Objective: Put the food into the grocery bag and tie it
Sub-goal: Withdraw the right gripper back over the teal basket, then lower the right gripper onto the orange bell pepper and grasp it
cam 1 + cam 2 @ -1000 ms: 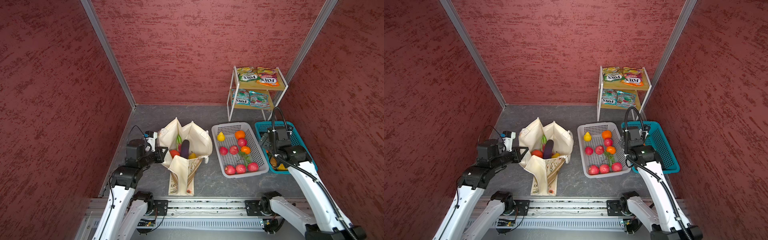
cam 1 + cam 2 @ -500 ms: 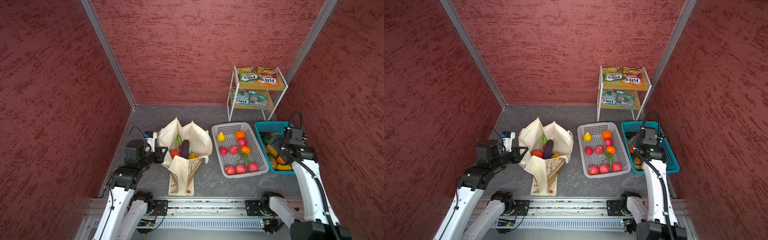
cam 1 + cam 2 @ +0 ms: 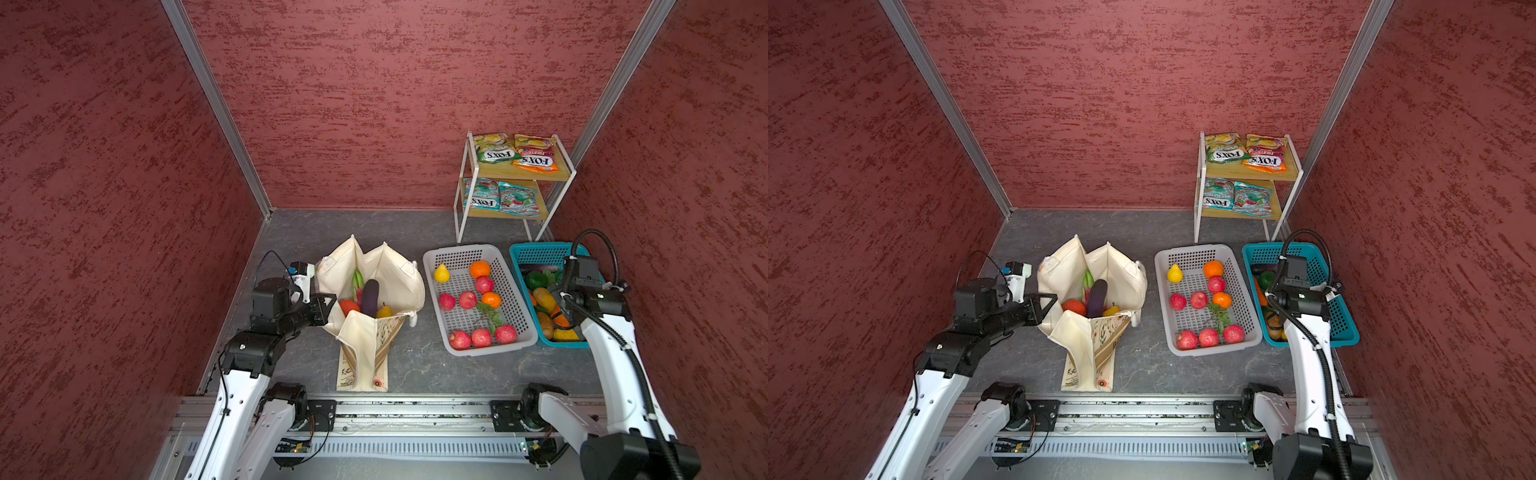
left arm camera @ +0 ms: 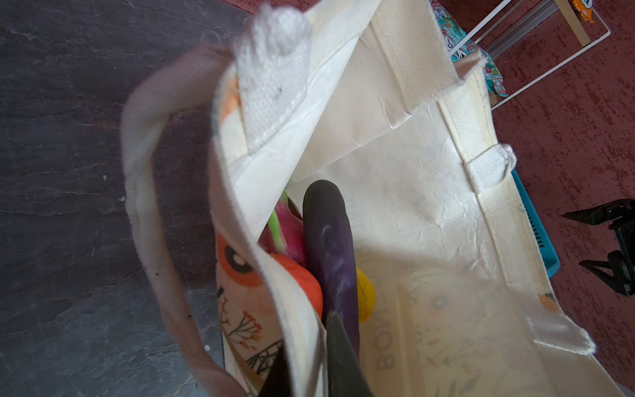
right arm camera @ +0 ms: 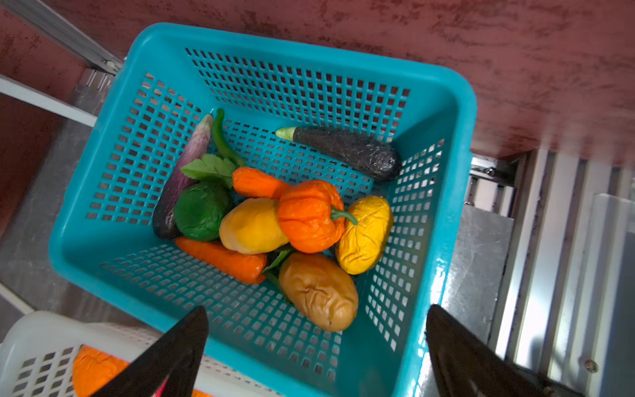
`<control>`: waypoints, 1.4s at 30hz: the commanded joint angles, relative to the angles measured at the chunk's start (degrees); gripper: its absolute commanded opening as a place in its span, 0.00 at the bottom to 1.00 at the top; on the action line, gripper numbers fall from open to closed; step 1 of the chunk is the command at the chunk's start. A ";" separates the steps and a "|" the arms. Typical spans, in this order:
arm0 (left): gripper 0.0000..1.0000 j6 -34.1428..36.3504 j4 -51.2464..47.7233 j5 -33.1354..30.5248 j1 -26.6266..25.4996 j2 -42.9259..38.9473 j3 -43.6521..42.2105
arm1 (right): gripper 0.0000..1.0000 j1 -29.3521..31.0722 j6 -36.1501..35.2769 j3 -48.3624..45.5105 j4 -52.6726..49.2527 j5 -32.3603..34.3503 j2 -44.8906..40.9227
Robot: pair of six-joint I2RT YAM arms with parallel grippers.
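Right wrist: right gripper (image 5: 318, 309) has its jaws wide apart and empty, over the teal basket (image 5: 261, 48). The potato (image 5: 319, 292) sits dead ahead, between the fingertips. Its long axis is skewed to the closing line, so I'd expect a small wrist turn or a grab across its waist. Pepper (image 5: 309, 216) is just beyond it. Black eggplant (image 5: 347, 151) is farthest, by the far wall, lying roughly along the closing line, so a poor grab as it lies.

Left wrist: left gripper (image 4: 304, 347) is pinched on the bag (image 4: 395, 192) rim, fabric between the fingers. Purple eggplant (image 4: 328, 247) is inside, just ahead of the tips, pointing away.

Both top views: bag mouth is open, well off to the right gripper's left, past the grey basket (image 3: 461, 249). Right arm is nearer the basket food. Left arm is tied up holding the bag.
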 commanded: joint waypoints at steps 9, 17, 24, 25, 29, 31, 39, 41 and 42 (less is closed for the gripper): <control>0.15 0.17 0.73 0.42 0.30 0.30 -0.61 | 0.99 -4.48 -1.77 -0.98 2.84 4.32 7.59; 0.15 0.17 0.93 0.53 0.27 -0.12 -0.66 | 0.99 -6.35 -5.75 -0.16 8.00 1.25 12.21; 0.16 0.17 1.01 0.86 0.30 -0.06 -0.70 | 0.96 -6.70 -7.85 1.65 10.36 -1.27 16.66; 0.16 0.21 1.00 0.93 0.31 -0.07 -0.70 | 0.95 -6.73 -8.06 1.65 10.63 -1.52 17.24; 0.16 0.22 1.06 0.95 0.26 -0.17 -0.70 | 0.95 -6.97 -8.97 2.04 11.75 -1.68 19.21; 0.15 0.20 1.08 1.03 0.28 -0.18 -0.70 | 0.96 -7.16 -9.78 2.42 12.18 -1.67 20.11; 0.16 0.22 1.09 1.17 0.29 -0.32 -0.70 | 0.99 -7.52 -11.17 3.76 12.84 -1.78 23.80; 0.16 0.22 1.17 1.30 0.33 -0.28 -0.70 | 0.98 -7.51 -11.19 3.61 13.35 -2.11 23.94; 0.15 0.25 1.17 1.30 0.29 -0.26 -0.70 | 0.98 -7.46 -11.19 3.52 13.62 -2.32 25.06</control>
